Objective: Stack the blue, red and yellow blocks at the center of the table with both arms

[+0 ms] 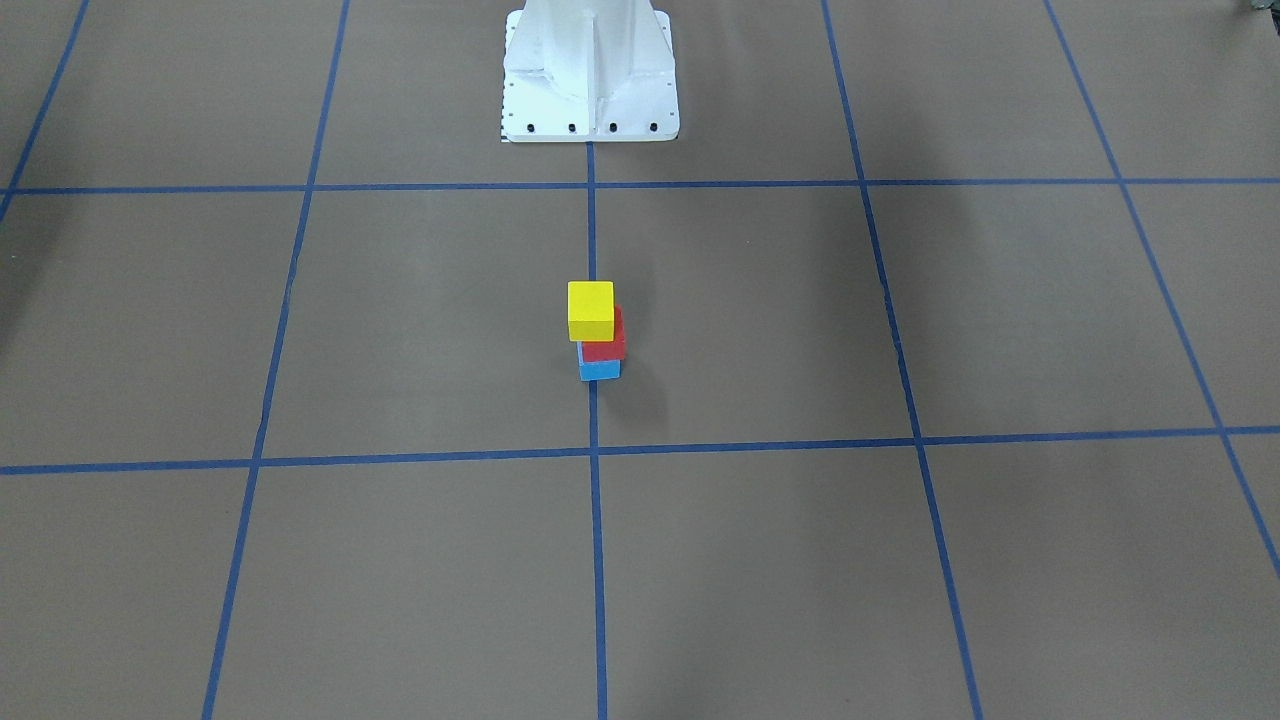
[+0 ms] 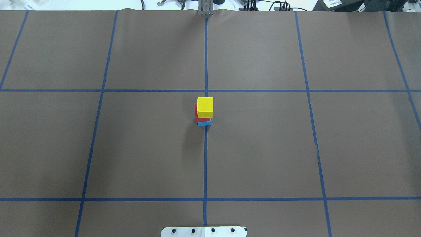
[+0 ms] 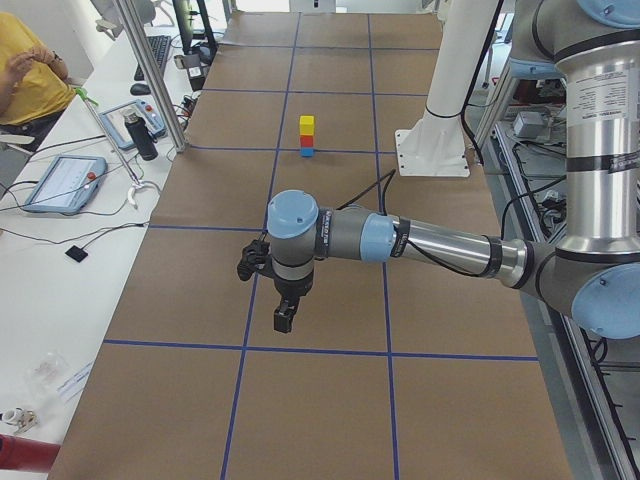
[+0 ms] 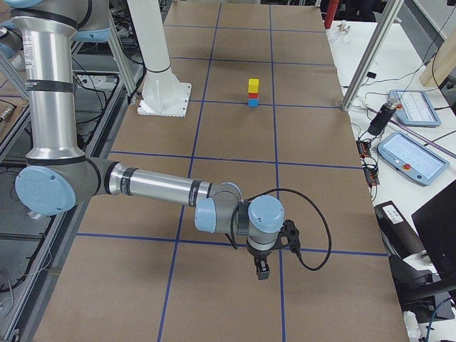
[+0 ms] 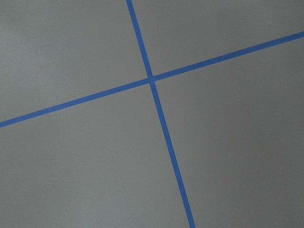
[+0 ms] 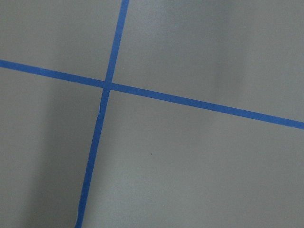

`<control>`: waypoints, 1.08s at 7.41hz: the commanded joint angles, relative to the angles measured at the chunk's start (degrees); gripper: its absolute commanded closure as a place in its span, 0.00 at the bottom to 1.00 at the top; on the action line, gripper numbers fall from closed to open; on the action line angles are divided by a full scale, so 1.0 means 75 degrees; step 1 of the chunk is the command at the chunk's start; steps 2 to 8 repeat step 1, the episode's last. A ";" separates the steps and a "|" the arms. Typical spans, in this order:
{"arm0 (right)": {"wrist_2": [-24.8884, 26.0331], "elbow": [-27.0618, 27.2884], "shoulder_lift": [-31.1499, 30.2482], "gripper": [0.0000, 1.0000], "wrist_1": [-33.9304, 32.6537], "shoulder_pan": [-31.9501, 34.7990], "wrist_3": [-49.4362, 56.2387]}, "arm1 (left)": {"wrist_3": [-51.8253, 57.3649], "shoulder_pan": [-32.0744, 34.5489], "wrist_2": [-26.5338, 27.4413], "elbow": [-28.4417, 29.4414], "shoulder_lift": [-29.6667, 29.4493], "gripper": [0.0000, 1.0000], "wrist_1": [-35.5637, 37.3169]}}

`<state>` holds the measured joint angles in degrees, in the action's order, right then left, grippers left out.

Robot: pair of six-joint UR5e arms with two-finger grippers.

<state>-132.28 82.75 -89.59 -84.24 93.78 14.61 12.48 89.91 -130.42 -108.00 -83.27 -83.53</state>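
The 3-block stack [image 2: 204,111] stands well apart from left gripper [image 3: 284,318] and right gripper [image 4: 262,271]; their spread cannot be told.

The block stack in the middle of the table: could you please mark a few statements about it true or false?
1. The yellow block is on top. True.
2. The blue block is in the middle. False: the red block is; blue is at the bottom.
3. The stack stands on a tape line. True.
4. An arm is holding the stack. False: the left arm and right arm are far from it.
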 commanded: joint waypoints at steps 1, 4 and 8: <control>-0.0012 0.0018 0.0016 0.01 0.0005 -0.0012 -0.0014 | -0.0001 -0.0012 0.0010 0.0010 0.0005 0.00 0.0004; -0.0012 0.0018 0.0016 0.01 0.0005 -0.0012 -0.0014 | -0.0001 -0.0012 0.0010 0.0010 0.0005 0.00 0.0004; -0.0012 0.0018 0.0016 0.01 0.0005 -0.0012 -0.0014 | -0.0001 -0.0012 0.0010 0.0010 0.0005 0.00 0.0004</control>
